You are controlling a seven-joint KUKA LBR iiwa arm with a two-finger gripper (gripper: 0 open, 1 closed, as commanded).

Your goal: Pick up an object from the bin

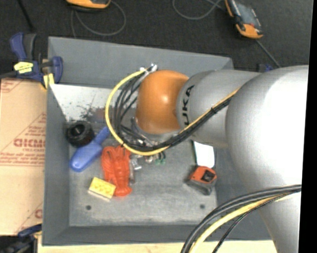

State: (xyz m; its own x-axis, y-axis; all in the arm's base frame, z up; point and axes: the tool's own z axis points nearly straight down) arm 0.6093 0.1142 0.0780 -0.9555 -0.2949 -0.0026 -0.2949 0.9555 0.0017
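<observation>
Gripper point(141, 161) low over orange toy point(115, 171) beside blue handle point(87, 153); grip state indiscernible

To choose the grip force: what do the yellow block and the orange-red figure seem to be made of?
Yellow studded block: likely hard plastic, smooth, judging by its moulded studs and sharp edges. Orange-red figure: perhaps soft rubber or plastic, matte, with lumpy moulded limbs; hardness cannot be told.

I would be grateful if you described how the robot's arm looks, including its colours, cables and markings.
The arm is made of thick, rounded silver-grey links. A glossy orange dome cover caps its wrist, and black KUKA lettering runs beside it. Black and yellow cables loop round the wrist; another such bundle runs along the lower link.
</observation>
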